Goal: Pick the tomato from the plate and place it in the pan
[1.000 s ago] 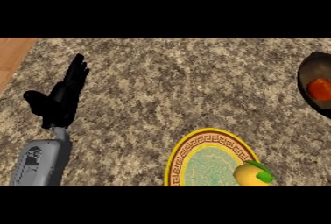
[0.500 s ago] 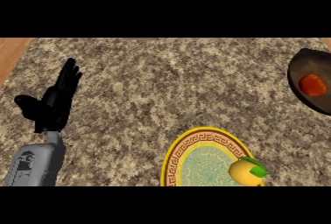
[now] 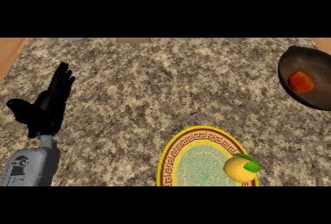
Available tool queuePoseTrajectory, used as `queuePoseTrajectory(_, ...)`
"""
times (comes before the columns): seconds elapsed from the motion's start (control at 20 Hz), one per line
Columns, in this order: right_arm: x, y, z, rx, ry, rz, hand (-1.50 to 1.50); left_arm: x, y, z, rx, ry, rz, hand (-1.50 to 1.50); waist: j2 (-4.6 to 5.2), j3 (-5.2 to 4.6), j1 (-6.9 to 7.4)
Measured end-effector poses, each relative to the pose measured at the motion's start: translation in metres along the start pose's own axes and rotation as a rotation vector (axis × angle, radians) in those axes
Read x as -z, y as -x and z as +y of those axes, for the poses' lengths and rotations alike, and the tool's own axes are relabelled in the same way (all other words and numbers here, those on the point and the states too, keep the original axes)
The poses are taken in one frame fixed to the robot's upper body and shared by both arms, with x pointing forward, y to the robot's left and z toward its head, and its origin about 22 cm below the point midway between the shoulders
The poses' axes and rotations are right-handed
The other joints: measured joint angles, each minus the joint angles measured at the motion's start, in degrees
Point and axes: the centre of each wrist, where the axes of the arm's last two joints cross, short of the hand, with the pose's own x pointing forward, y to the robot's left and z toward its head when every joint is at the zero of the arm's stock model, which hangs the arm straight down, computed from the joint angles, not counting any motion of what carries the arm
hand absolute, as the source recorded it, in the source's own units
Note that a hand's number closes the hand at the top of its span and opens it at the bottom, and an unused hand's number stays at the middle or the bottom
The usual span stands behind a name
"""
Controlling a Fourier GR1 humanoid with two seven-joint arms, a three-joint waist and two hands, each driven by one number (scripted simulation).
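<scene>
A red tomato point(image 3: 301, 81) lies inside a dark pan point(image 3: 317, 97) at the counter's right edge, partly cut off by the view. At the lower middle sits a round plate point(image 3: 177, 151) with a yellow patterned rim and a green centre. A yellow fruit with a green leaf point(image 3: 241, 169) rests on the plate's right side. My left hand point(image 3: 45, 109) stands at the left with its fingers straight and pointing up, holding nothing, far from both plate and pan. My right hand does not show.
The speckled granite counter point(image 3: 161, 83) fills the view. A wooden strip point(image 3: 9, 48) borders it at the upper left corner.
The whole scene has drifted left in the view: pan and tomato show further in from the right edge, and the left hand sits closer to the left edge.
</scene>
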Motion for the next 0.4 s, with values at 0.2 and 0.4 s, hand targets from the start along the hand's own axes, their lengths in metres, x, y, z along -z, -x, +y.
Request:
queuePoseTrajectory(0.2,-0.015,-0.001,-0.014,-0.020,0.007,0.020,-1.50,-0.002,0.002,0.002,0.002,-0.007,0.000,0.00,-0.21,0.02,-0.70)
queuePoseTrajectory(0.4,-0.024,-0.004,-0.022,-0.048,0.005,0.031,-1.50,-0.002,0.003,0.005,0.001,-0.008,0.006,0.00,-0.21,0.01,-0.71)
